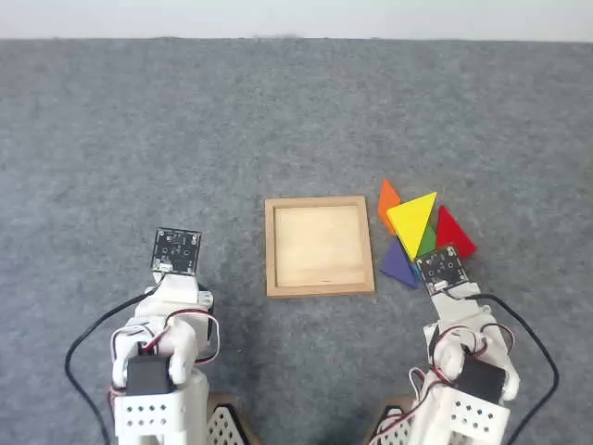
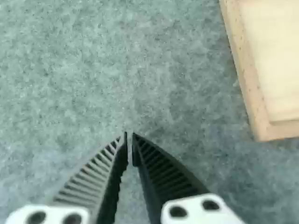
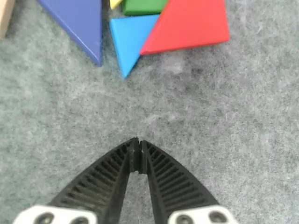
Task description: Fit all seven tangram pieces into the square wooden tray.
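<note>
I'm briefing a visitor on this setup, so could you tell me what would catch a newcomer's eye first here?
The bright cluster of tangram pieces on the grey carpet stands out, close beside the empty square wooden tray at the middle. The right gripper sits shut just short of the pieces, and the left gripper is shut over carpet on the tray's other side.
</note>
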